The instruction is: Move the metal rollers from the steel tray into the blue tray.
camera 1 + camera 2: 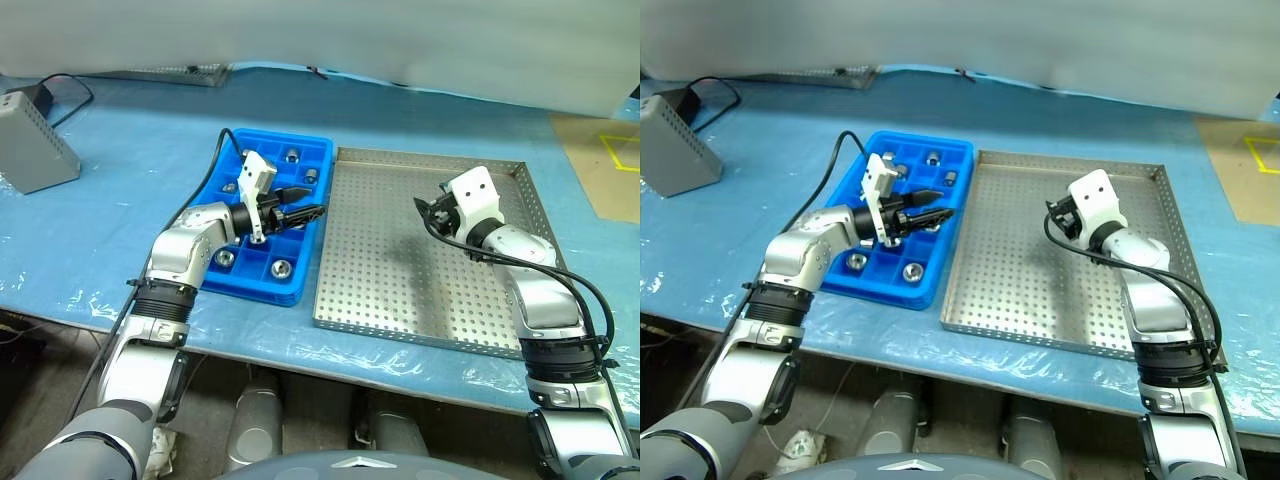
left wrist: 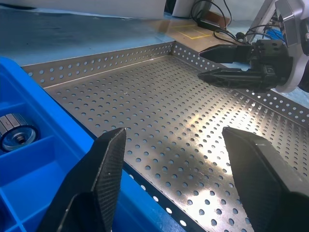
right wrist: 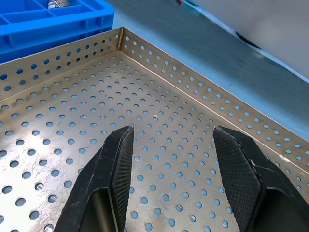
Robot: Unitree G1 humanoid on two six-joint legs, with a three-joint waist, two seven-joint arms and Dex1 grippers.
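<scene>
- At the far left of my head view I see a grey box (image 1: 33, 140) on the blue table cover (image 1: 120, 190), with a black cable (image 1: 60, 95) curling behind it.
- Next comes the blue tray (image 1: 322, 150), set just beside the left rim of the steel tray (image 1: 430, 160); the two appear to touch or nearly touch along that edge.
- I count the metal rollers (image 1: 291, 154) sitting in separate compartments of the blue tray: several near the far end and two near the front edge, some upright with the centre hole facing up, others lying on their sides.
- In the left wrist view, one roller (image 2: 18, 136) sits in a compartment close to the tray's wall.
- My left gripper (image 1: 308, 214) hovers over the blue tray's right side, pointing level toward the steel tray. Its fingers (image 2: 104, 174) are parted with a clear gap and hold nothing.
- I see no rollers on the visible part of the steel tray's perforated floor.
- My right gripper (image 1: 428, 212) hangs above the steel tray's far right area, pointing toward the blue tray. Its fingers (image 3: 113, 164) stand apart and are empty, clear of the floor.
- In the left wrist view, the right gripper shows across the steel tray with a narrow gap between its tips.
- At the far right, a brown board (image 1: 600, 165) with yellow tape (image 1: 622, 152) lies beyond the steel tray.
</scene>
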